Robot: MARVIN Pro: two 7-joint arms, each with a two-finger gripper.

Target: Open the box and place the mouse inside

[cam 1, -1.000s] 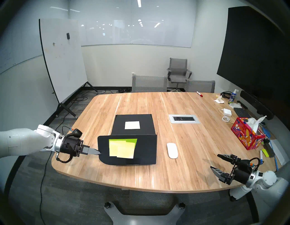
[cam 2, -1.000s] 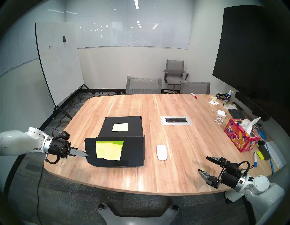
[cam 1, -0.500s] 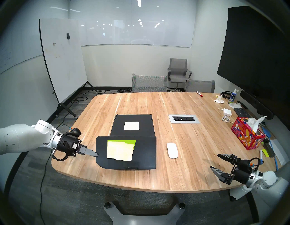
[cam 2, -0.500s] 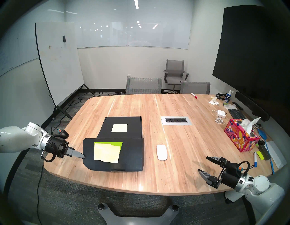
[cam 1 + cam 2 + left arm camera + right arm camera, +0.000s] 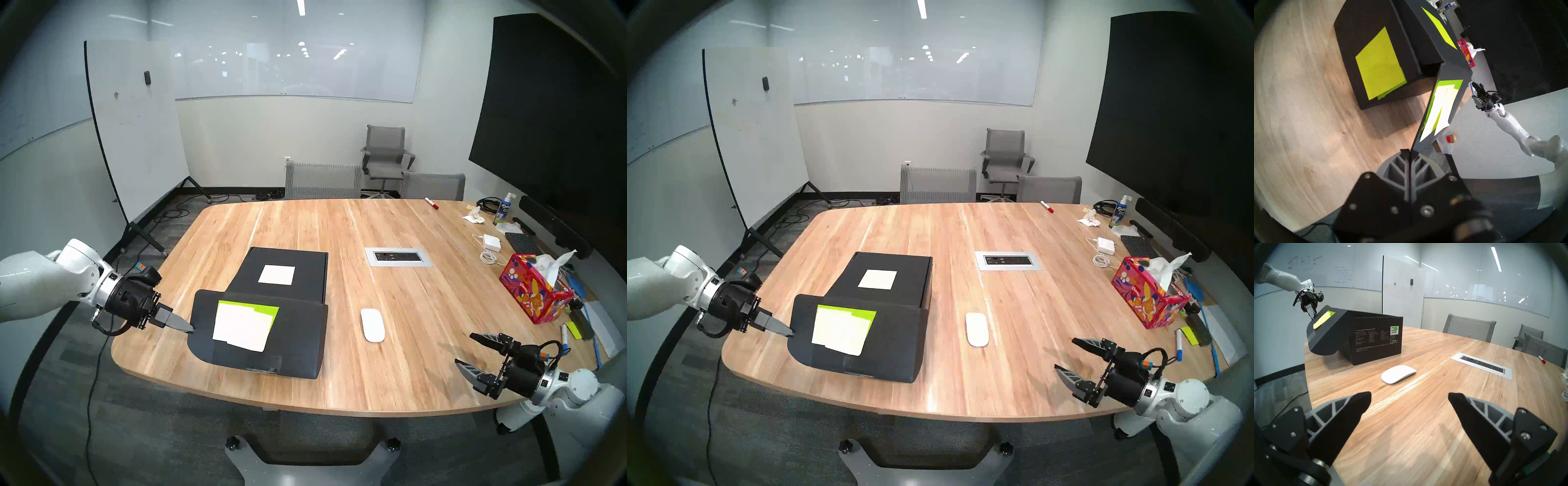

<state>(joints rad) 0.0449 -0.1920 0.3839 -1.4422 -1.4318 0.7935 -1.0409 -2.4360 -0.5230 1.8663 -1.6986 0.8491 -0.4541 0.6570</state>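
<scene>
The flat, oval, glossy white mouse [image 5: 372, 324] is laid lengthwise front-to-back on the wooden desk [image 5: 407, 298]; the matte black cardboard box's flap [image 5: 298, 334] is pinched by the left hand [image 5: 191, 330]; the right hand [image 5: 464, 351] is held spread.

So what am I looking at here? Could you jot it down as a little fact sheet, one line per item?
Table: wooden, in a meeting room
Box: black, front flap partly lifted, yellow-green sticky notes on it
Left pincer: shut on the flap's left edge
Mouse: white, flat on the table to the right of the box, not held
Right pincer: open, empty, hanging over the table's near right edge
Tissue box: red floral, far right
</scene>
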